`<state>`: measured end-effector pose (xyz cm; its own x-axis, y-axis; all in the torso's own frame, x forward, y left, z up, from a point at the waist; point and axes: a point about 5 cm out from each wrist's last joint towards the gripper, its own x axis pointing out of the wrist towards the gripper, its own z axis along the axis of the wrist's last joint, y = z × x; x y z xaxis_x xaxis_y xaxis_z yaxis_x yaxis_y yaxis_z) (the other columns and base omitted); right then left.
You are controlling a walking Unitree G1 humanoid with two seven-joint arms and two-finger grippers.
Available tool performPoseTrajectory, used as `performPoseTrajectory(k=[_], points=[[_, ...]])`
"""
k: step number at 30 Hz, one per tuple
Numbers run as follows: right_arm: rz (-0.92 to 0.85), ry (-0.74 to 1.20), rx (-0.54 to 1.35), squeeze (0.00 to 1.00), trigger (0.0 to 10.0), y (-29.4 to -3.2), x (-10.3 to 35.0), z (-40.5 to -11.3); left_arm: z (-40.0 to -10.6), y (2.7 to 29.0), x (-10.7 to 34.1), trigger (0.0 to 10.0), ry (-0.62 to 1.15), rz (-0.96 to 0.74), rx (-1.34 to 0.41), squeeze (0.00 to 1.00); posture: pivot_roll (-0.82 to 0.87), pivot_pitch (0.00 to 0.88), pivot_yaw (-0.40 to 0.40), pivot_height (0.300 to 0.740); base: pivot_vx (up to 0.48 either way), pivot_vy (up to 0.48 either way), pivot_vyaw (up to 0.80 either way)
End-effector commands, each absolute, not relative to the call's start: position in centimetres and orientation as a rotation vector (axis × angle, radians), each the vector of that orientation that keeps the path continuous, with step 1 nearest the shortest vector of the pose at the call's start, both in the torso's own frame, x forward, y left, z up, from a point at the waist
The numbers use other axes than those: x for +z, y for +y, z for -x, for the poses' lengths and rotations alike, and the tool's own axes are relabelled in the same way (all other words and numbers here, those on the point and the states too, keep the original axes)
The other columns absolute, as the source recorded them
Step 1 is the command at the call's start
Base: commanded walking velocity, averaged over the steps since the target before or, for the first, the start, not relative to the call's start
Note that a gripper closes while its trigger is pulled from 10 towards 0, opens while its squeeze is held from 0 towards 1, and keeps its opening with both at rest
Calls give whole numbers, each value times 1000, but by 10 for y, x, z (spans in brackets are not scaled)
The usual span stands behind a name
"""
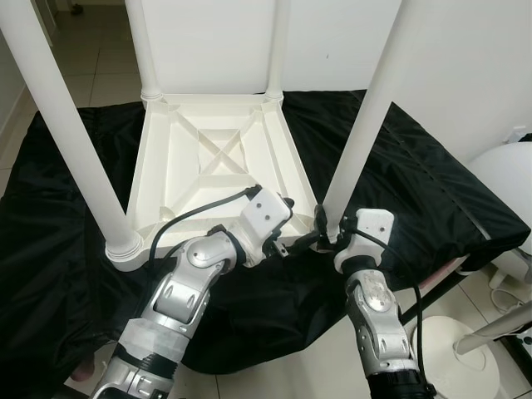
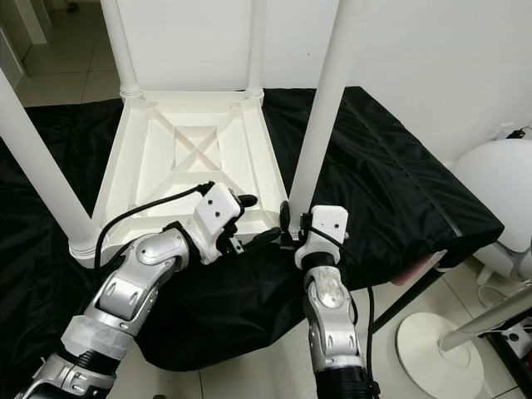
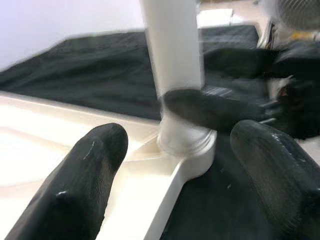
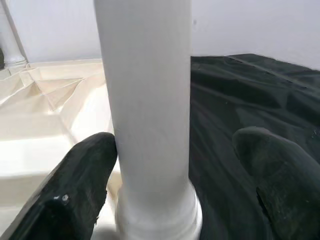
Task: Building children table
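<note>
The table (image 1: 218, 166) lies upside down on a black cloth (image 1: 407, 179) that covers the worktop, its ribbed underside facing up and four white legs standing from the corners. The near-right leg (image 1: 366, 116) rises from its corner socket (image 3: 186, 145), and both pincers work at its foot.

The right pincer (image 1: 326, 229) is at the base of that leg. In its wrist view the fingers (image 4: 80, 185) are spread, one touching or nearly touching the leg, the other well apart from it, so nothing is pinched. The left pincer (image 1: 287, 241) sits just beside the same corner, over the table's near rim; its fingers (image 3: 85, 175) are also spread, with the socket between them, and hold nothing.

The step in hand looks like seating this leg. To do it well, the right pincer should close squarely on the leg low down, just above the collar, and push straight along the leg's axis, twisting only if the joint is threaded, which I cannot tell. The left pincer would best brace the rim beside the socket so the table does not slide on the slick cloth. Pushing at an angle could lever the tall leg sideways and jam it.

The near-left leg (image 1: 58, 125) and the two far legs (image 1: 143, 50) stand upright. A white fan base (image 1: 453, 345) stands on the floor at the right.
</note>
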<state>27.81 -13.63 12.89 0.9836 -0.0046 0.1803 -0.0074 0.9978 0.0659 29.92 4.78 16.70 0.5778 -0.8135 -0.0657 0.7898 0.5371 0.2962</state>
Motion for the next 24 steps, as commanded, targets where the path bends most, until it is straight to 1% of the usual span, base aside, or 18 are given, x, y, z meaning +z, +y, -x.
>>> performPoseTrajectory(k=[1,7,11,13,16,24], points=[[-77,-190,7,0,10000,-136,129,-275,-310,58,163,10000,-79,-319,-726,0,-26,0,-28,740,0,0,0],[-77,-190,30,0,10000,-139,124,-261,-316,72,153,10000,-33,-369,-655,0,-25,0,-26,740,0,0,0],[-70,-190,33,0,10000,-142,122,-255,-317,77,151,10000,-27,-386,-649,0,-26,0,-25,740,0,0,0],[-58,-162,24,0,10000,-148,113,-246,-318,83,150,10000,-33,-412,-645,0,-26,0,-22,740,0,0,0],[-53,-153,22,0,10000,-149,111,-244,-319,85,149,10000,-26,-424,-644,0,-27,0,-21,740,0,0,0],[-36,-116,35,0,10000,-158,100,-224,-328,99,133,10000,67,-528,-629,0,-31,0,-16,740,0,0,0]])
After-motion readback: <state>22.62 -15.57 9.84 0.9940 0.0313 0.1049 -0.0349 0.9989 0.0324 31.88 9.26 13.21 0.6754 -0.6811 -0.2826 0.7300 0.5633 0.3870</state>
